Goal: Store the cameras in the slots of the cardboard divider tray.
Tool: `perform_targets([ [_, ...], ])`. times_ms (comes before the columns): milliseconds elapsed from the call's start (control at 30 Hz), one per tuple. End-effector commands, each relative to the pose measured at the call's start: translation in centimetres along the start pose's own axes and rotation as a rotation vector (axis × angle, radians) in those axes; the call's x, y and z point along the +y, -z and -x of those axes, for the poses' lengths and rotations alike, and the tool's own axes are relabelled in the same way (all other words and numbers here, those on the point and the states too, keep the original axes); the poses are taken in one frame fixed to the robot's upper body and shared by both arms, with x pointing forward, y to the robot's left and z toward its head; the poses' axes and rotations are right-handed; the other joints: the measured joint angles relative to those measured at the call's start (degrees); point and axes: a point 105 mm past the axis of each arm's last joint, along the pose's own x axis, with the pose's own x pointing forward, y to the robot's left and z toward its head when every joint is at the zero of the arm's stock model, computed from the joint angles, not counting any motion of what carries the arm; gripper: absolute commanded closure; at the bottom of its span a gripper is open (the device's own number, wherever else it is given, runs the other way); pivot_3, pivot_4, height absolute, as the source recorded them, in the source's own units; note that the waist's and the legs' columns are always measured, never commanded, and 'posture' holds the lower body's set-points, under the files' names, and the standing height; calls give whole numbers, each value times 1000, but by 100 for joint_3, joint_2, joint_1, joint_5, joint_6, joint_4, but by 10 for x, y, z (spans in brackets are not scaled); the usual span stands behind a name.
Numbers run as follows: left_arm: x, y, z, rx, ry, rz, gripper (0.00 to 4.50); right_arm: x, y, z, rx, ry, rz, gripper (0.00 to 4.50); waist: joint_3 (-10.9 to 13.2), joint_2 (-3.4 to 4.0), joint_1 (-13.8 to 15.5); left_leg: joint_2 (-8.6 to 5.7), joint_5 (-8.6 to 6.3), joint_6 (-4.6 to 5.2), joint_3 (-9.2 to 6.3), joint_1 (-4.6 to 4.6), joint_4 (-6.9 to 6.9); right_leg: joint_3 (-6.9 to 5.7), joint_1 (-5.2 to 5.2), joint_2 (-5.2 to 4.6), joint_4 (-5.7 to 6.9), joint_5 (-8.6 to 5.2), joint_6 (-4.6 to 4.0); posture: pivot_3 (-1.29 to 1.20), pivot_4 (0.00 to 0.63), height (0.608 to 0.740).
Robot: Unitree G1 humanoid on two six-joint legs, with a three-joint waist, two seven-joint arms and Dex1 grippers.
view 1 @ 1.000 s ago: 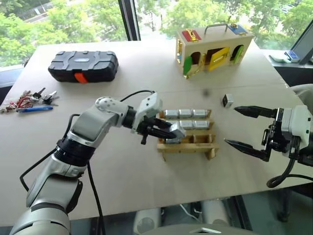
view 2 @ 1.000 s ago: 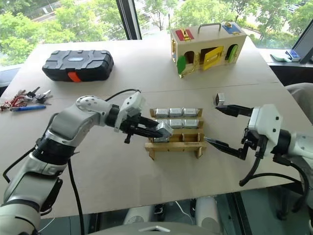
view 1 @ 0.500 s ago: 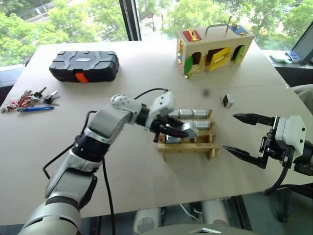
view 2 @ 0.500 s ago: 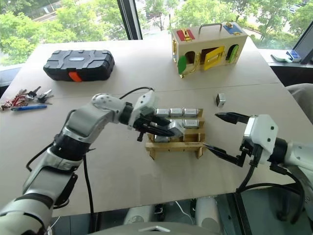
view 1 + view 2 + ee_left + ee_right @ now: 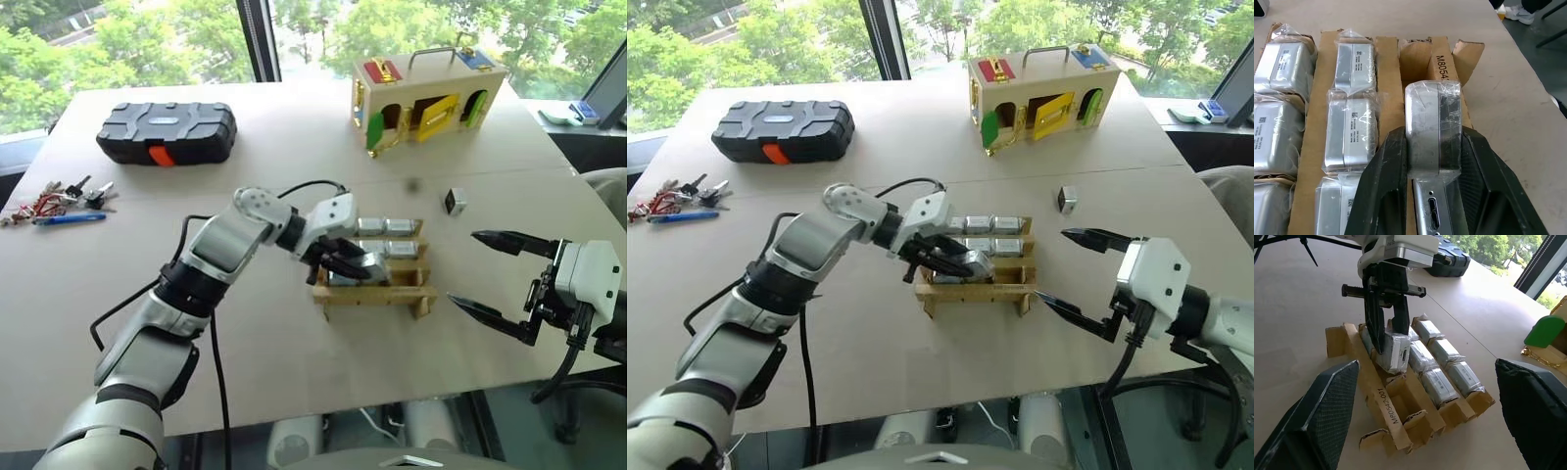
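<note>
Bright daylight from the windows (image 5: 127, 39); frames sharp, soft shadows.

Left gripper (image 5: 364, 266) jaws clamped; right gripper (image 5: 490, 272) jaws spread wide.

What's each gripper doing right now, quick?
Left gripper: shut on a small silver-grey plastic-wrapped camera, over the tan cardboard divider tray.
Right gripper: open, holding nothing, beside the tray.

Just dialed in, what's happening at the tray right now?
The left hand is shut on a wrapped camera, holding it over the near row of the cardboard divider tray, above an empty slot. The other two rows look filled. The right hand waits open beside the tray. One more camera lies on the table.
</note>
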Motion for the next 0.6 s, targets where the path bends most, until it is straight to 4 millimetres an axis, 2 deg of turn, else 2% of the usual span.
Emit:
perform_targets([
  [33,3,-5,5,77,-27,-78,3676,-2,-6,2,-7,14,42,93,-1,0,1,0,0,0,0,0,0,0,0,0,0,0,0,0,150,740],
  [333,5,-4,8,159,-65,-120,3676,-1,-5,2,-6,13,40,93,-1,0,-36,0,0,0,1,4,0,3,1,2,3,0,0,0,150,740],
  [400,1,-13,8,124,-46,-126,2673,-1,-5,2,-6,17,35,0,-1,0,-44,0,0,0,1,6,0,4,2,2,3,0,0,0,150,740],
  [433,-1,-17,8,104,-44,-131,2389,-1,-4,2,-4,23,28,0,-1,0,-44,0,0,0,1,6,0,4,2,3,4,0,0,0,150,740],
  [500,-1,-35,10,15,-57,-123,1509,-3,-3,1,0,45,11,0,-1,0,-41,1,0,0,1,6,0,4,2,3,4,0,0,0,150,740],
  [533,-6,-50,18,-61,-43,-88,1246,-7,-3,0,0,83,10,0,0,-2,-40,2,0,0,1,5,0,4,2,2,4,0,0,0,150,740],
  [567,-10,-63,26,-126,-31,-61,709,-11,-1,-2,12,112,8,0,1,-3,-39,2,0,0,1,3,2,4,2,2,4,0,0,0,150,740],
  [600,-12,-71,36,-176,-41,-25,709,-16,4,-3,37,145,-17,0,1,-3,-42,7,0,0,-3,-4,5,2,0,2,4,0,0,0,150,740],
])
